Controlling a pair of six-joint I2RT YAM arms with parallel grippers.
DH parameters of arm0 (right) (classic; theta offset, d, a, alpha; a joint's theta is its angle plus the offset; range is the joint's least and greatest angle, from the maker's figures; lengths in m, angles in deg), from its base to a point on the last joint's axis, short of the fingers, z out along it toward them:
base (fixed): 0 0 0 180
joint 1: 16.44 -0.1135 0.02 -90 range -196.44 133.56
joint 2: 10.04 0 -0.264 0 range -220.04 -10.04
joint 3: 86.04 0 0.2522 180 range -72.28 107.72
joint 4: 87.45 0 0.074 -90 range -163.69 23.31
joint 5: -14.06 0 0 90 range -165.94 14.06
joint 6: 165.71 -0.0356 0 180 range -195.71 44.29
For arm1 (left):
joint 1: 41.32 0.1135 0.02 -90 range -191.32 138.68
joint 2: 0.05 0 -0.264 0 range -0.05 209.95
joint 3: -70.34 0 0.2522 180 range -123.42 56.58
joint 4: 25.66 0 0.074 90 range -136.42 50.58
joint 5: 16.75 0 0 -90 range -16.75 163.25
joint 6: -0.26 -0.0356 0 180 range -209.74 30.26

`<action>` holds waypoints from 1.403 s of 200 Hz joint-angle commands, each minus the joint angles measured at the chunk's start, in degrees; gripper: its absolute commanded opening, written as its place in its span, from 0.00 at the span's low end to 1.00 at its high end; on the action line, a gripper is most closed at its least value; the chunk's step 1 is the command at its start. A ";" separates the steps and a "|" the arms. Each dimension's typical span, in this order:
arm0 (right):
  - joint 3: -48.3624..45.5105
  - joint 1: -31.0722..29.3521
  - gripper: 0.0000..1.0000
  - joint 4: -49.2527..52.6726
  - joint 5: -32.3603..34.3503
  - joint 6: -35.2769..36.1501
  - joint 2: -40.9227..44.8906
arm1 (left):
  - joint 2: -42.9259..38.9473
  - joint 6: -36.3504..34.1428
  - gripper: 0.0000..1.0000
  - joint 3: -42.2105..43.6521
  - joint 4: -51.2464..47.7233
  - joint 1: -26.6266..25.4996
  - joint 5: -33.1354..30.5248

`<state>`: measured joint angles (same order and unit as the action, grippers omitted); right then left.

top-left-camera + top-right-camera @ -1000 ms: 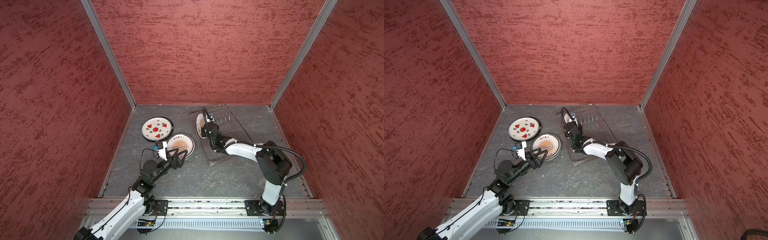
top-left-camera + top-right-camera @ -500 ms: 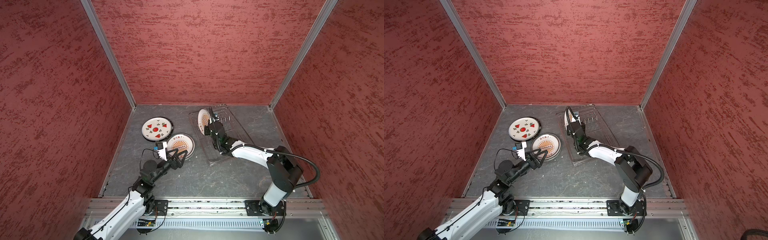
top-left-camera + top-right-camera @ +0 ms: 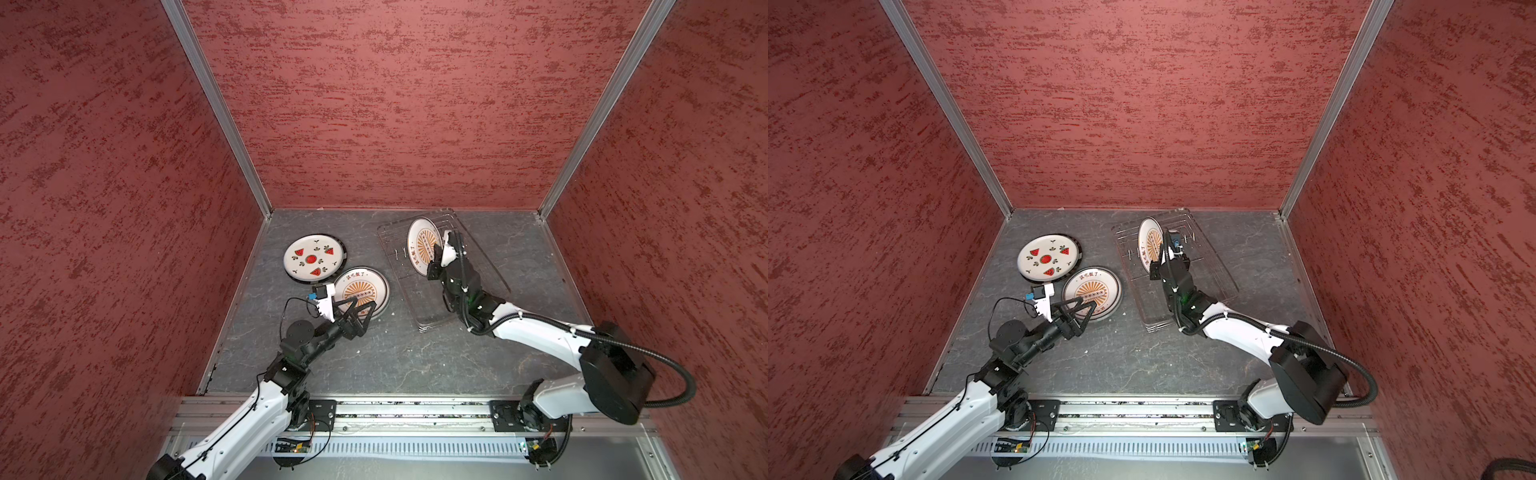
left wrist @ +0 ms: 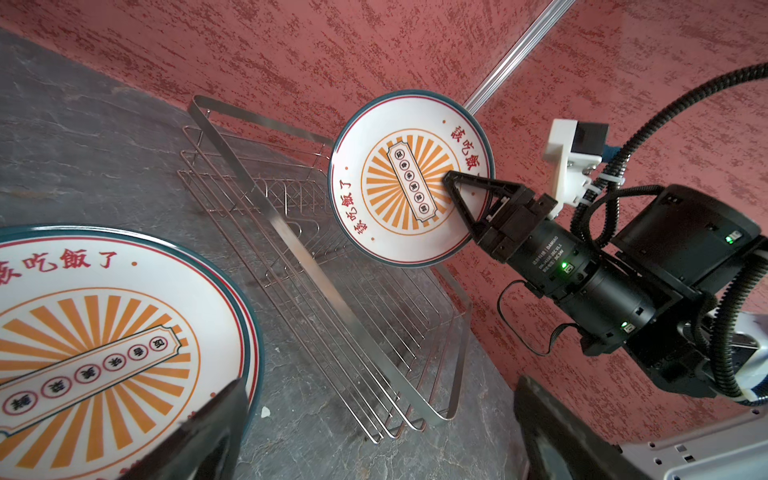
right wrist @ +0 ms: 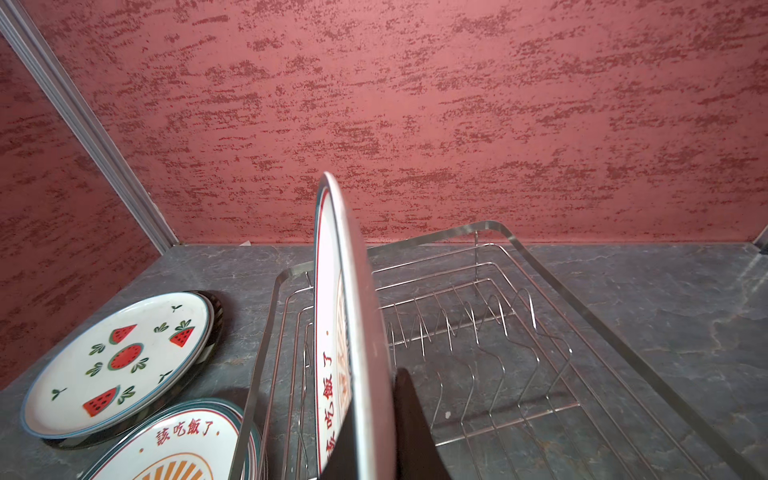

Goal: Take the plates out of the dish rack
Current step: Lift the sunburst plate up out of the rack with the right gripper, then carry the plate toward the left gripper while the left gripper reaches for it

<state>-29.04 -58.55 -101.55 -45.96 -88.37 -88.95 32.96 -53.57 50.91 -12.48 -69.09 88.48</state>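
Note:
My right gripper (image 3: 436,254) (image 4: 453,183) is shut on the rim of an orange sunburst plate (image 3: 420,243) (image 3: 1147,245) (image 4: 395,178) (image 5: 332,316), holding it upright over the wire dish rack (image 3: 415,301) (image 3: 1212,268) (image 4: 332,291) (image 5: 540,257). No other plate shows in the rack. A second sunburst plate (image 3: 365,284) (image 3: 1096,282) (image 4: 104,332) lies flat on the floor left of the rack. My left gripper (image 3: 360,306) (image 3: 1086,306) (image 4: 374,453) hovers open at its near edge, holding nothing. A watermelon plate (image 3: 313,257) (image 3: 1048,257) (image 5: 120,357) lies farther left on a dark-rimmed plate (image 5: 217,316).
Red textured walls close in the grey stone floor (image 3: 415,361) at the back and on both sides. A metal rail (image 3: 395,411) with both arm bases runs along the front edge. My right arm (image 3: 536,332) stretches across the near end of the rack.
My right gripper has lifted the sunburst plate up off the rack's prongs, and that arm's elbow has swung out to the right. The left arm has not moved.

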 commanded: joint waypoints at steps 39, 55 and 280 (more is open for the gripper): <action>-11.21 7.12 0.05 -13.54 -22.56 -9.50 10.46 | 1.71 -0.96 0.99 -1.07 3.34 -0.44 2.40; -13.78 9.17 0.05 -15.35 -28.65 -12.01 12.49 | 2.72 -1.95 0.99 -1.35 4.50 -0.44 3.76; -17.14 6.54 0.04 -44.57 -62.10 -17.00 -0.01 | 6.54 -4.69 0.99 -0.03 13.90 -0.88 9.28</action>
<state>-48.66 -51.27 -141.77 -107.95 -107.67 -88.98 38.01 -57.44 51.15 0.59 -69.57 95.41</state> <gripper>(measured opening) 0.101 0.996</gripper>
